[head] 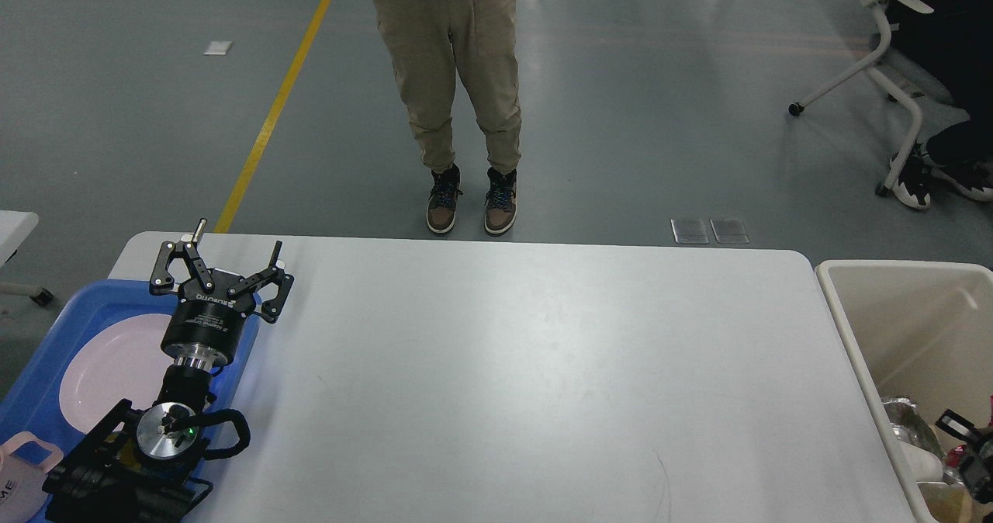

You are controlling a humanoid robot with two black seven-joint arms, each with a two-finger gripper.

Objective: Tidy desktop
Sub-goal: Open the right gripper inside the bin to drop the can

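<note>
The white desktop (543, 368) fills the middle of the head view and its surface is bare. My left gripper (221, 258) hovers over the desktop's far left corner, beside the blue tray. It is open, with nothing between its fingers. Only a small dark part of my right gripper (970, 449) shows at the lower right edge, low inside the beige bin (853, 352). Its fingers cannot be told apart. A bit of red shows beside it.
The blue tray (77, 306) at the left holds a white plate (108, 360) and a pink cup (23, 476). The bin holds crumpled clear plastic (908, 422). A person (465, 119) stands at the desktop's far edge. A chair (892, 81) stands at the far right.
</note>
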